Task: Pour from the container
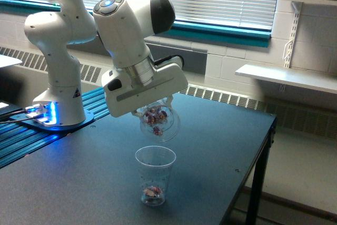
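Observation:
The container (pixel 159 119), a small clear rounded cup with reddish-brown and pale bits inside, hangs tipped over, its wide rim facing down and toward the exterior view's right. My gripper (pixel 152 110) is shut on the container, its fingers mostly hidden under the white hand. Directly below stands a tapered clear cup (pixel 155 175) on the dark table (pixel 221 146). A small heap of reddish and pale bits lies at that cup's bottom.
The arm's white base (pixel 55 96) stands on a blue-lit rail at the exterior view's left. The table's edge and a black leg (pixel 255 193) are at the right. A white shelf (pixel 287 77) is mounted on the far wall.

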Controlling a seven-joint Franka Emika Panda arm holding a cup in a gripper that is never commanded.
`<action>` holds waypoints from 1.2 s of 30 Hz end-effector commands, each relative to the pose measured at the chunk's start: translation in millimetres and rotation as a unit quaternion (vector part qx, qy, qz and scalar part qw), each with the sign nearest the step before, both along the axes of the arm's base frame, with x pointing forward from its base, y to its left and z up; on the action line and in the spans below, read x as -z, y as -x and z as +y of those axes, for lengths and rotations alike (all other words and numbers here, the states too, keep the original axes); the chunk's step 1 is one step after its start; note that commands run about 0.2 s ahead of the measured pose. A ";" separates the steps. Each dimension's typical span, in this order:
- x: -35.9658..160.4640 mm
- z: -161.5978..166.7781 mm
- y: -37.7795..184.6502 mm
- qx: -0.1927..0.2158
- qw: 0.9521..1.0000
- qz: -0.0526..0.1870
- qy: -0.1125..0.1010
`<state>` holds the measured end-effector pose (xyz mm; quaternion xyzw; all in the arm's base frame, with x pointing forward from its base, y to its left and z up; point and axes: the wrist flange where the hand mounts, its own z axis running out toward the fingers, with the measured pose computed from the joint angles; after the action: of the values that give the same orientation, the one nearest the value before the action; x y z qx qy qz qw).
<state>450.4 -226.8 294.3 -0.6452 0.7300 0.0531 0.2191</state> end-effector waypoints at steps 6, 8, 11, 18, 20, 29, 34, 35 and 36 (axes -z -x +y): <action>-5.5 -0.9 -5.5 0.017 1.000 -0.015 -0.015; -4.5 -2.4 -5.2 0.023 0.999 -0.016 -0.021; -4.2 -4.7 -4.9 0.031 0.999 -0.020 -0.026; -0.8 -5.6 -4.1 0.038 0.998 -0.022 -0.041; 0.8 -6.4 -3.6 0.040 0.998 -0.021 -0.044; 7.7 -10.3 -7.5 0.055 0.997 -0.010 -0.054; 7.9 -9.8 -12.3 0.056 0.996 -0.014 -0.062; 7.6 -10.1 -12.6 0.057 0.996 -0.015 -0.063; 7.8 -9.3 -13.4 0.059 0.996 -0.014 -0.064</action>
<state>458.9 -235.4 282.8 -0.5924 0.7572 0.0752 0.2648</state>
